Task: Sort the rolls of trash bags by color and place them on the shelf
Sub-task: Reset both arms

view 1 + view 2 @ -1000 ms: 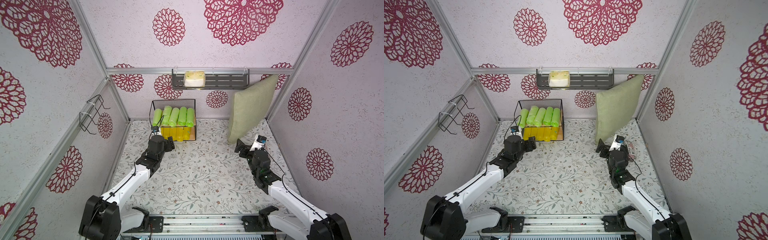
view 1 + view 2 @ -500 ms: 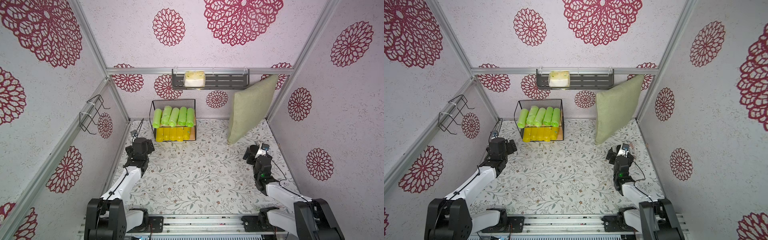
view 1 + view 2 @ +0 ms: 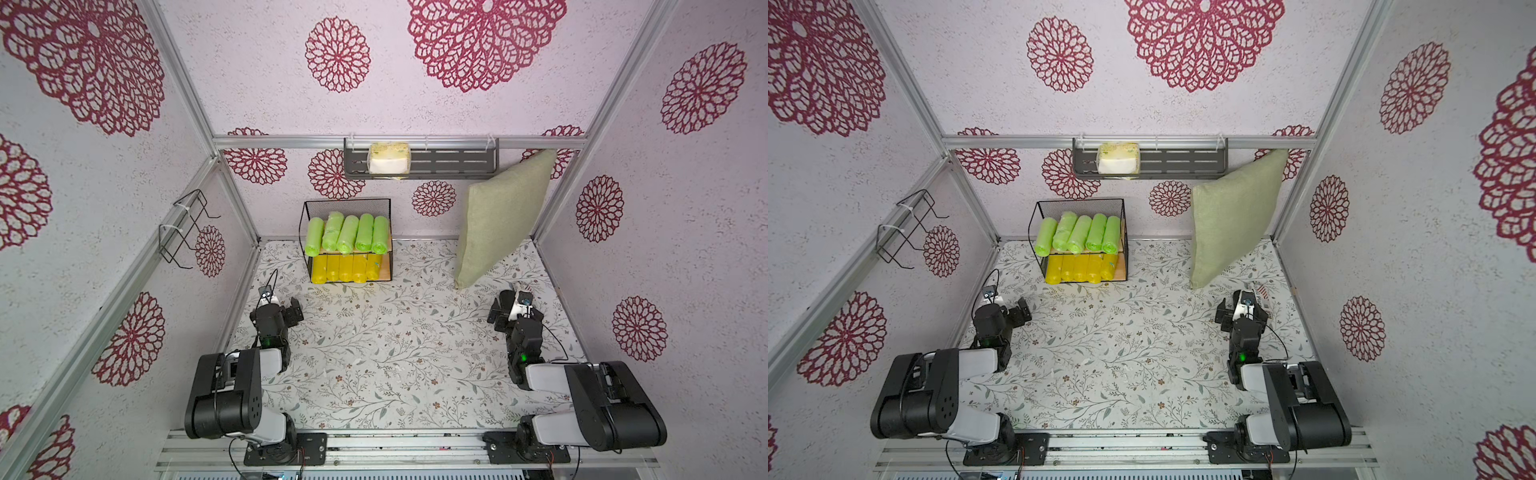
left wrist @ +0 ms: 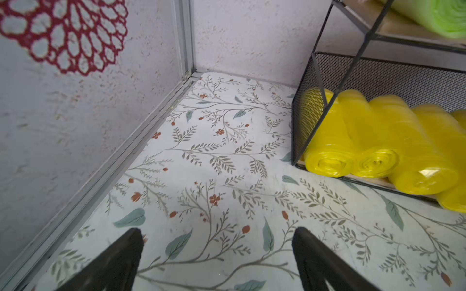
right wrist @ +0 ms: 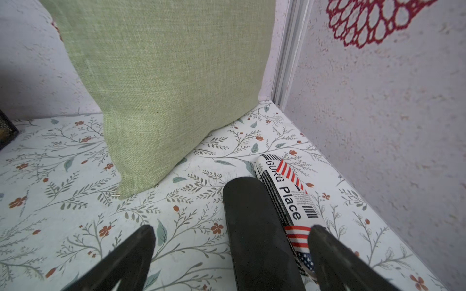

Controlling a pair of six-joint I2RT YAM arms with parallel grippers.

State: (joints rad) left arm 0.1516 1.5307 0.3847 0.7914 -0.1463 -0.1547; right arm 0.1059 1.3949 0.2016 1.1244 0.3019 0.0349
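Shelf [image 3: 348, 206] at back wall: five green rolls [image 3: 347, 233] on upper board, five yellow rolls [image 3: 345, 268] on lower. Wall rack [image 3: 453, 160] holds tissue pack [image 3: 388, 158]. Floral table [image 3: 395, 353]; green pillow [image 3: 503, 216] leans in far corner. Left gripper [image 4: 216, 231], right gripper [image 5: 232, 228]: jaws wide apart, nothing held.

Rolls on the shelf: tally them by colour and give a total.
Green rolls: 5
Yellow rolls: 5
Total: 10
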